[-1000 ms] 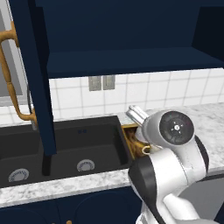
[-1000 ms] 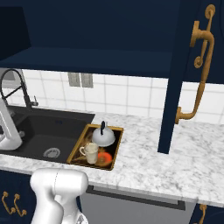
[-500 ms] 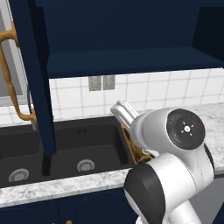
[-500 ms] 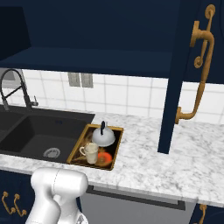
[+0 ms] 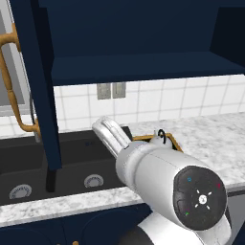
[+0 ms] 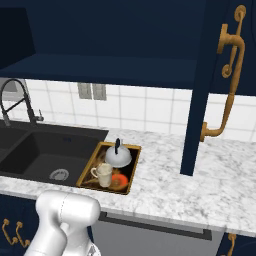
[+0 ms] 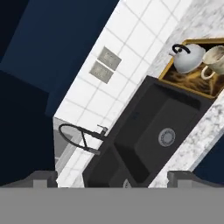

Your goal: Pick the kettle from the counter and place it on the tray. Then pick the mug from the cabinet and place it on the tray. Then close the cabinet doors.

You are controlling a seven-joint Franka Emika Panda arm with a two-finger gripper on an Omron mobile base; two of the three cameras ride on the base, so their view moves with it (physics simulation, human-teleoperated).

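Silver-grey kettle [image 6: 118, 157], cream mug [image 6: 103, 174], gold-rimmed tray [image 6: 131, 172]; speckled white-grey counter [image 6: 170, 190]; black sink [image 6: 40, 155]; navy cabinet [image 6: 115, 67].

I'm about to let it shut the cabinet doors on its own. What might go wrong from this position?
1. The left cabinet door hangs open over the sink, close beside the arm; a wide swing might knock it.
2. The right cabinet door is open far to the other side, a long reach across.
3. The kettle and mug sit on the tray below; a low sweep may upset them.
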